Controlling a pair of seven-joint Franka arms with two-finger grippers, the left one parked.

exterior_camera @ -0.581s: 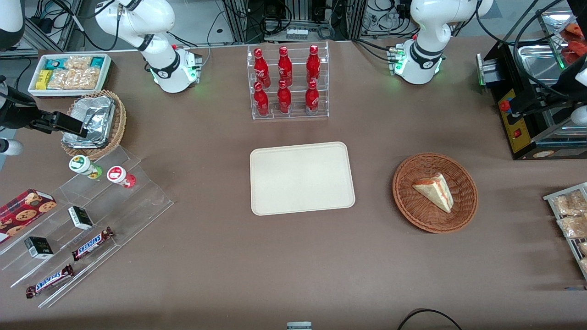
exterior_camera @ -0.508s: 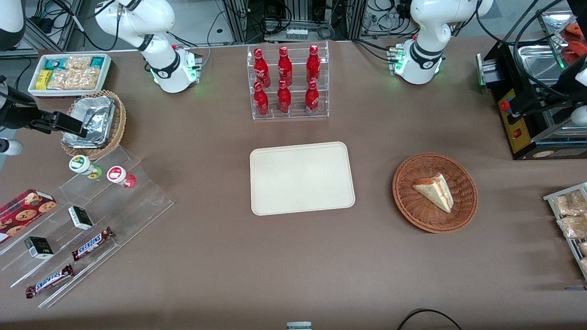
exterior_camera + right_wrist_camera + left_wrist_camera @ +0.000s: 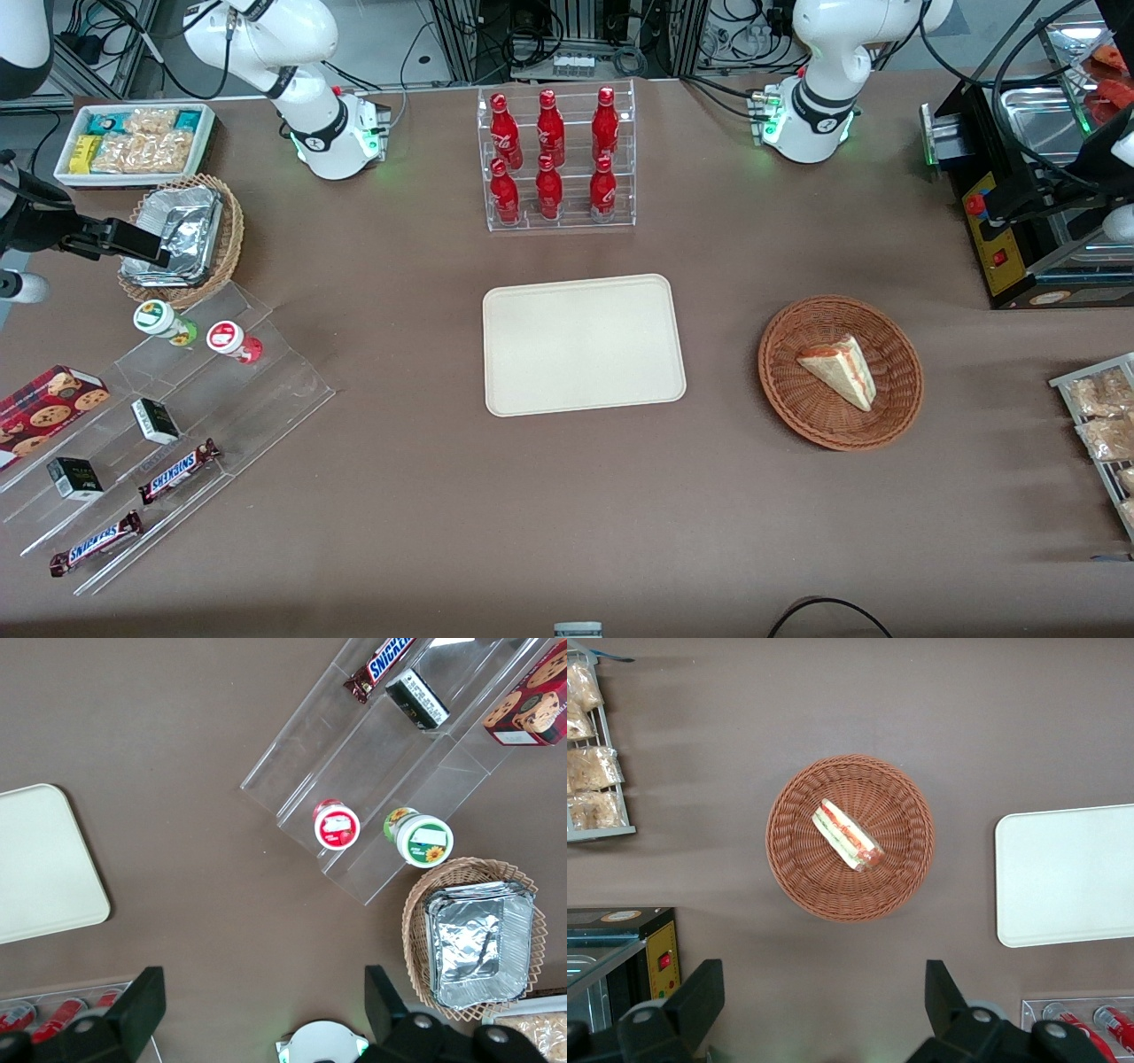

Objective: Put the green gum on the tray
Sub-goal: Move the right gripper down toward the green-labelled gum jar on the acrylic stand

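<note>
Jaws: spread wide, holding nothing; my gripper [image 3: 257, 1014] hangs high over bare table, well apart from the green gum [image 3: 419, 837]. Target: green gum, upright on the top step of the clear tiered rack [image 3: 372, 753], toward my end of the table. Destination: tray [image 3: 584, 344], mid-table, bare, well apart from the rack. Hazard: red gum [image 3: 336, 825] stands just beside the green one; a careless descent could take or topple the wrong bottle. Hazard: wicker basket of foil trays [image 3: 478, 941] sits close by, crowding one finger's path. Further stock: candy bars, small boxes on lower steps, cookie packet on the top step; none obstructing.
</note>
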